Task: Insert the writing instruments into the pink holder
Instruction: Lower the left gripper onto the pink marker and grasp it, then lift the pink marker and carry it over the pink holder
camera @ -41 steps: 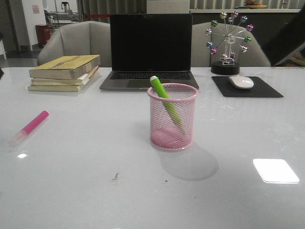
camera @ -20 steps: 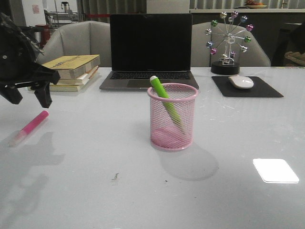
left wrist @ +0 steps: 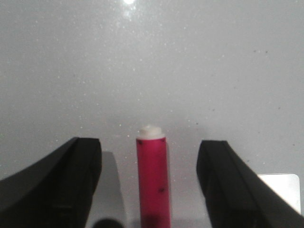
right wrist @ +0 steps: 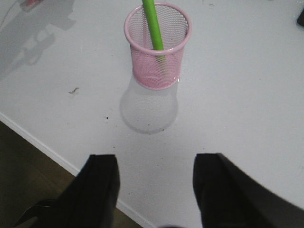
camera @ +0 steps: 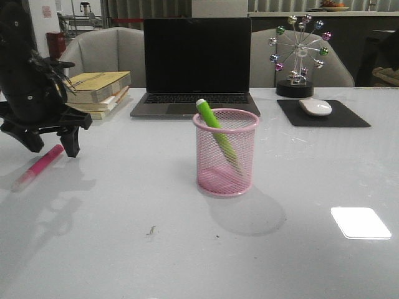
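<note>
The pink marker point(camera: 38, 166) lies flat on the white table at the far left, its pale cap toward me. My left gripper point(camera: 51, 149) hovers open just over the marker's far end. In the left wrist view the pink marker point(left wrist: 153, 183) lies between the spread fingers of the left gripper point(left wrist: 150, 147), touching neither. The pink holder point(camera: 225, 152) stands upright mid-table with the green marker point(camera: 216, 129) leaning inside it. My right gripper point(right wrist: 156, 161) is open and empty, set back over the table's near edge from the holder point(right wrist: 148, 66) and green marker point(right wrist: 153, 23).
A laptop point(camera: 196, 62) stands open behind the holder. A stack of books point(camera: 87, 93) sits at the back left, close behind the left arm. A mouse point(camera: 315, 107) on a black pad point(camera: 349, 118) and a ferris-wheel ornament point(camera: 299, 53) are at the back right.
The left arm came into view from the left, then moved right and down until its open fingers stood over the pink marker. The markers and holder have not moved.
</note>
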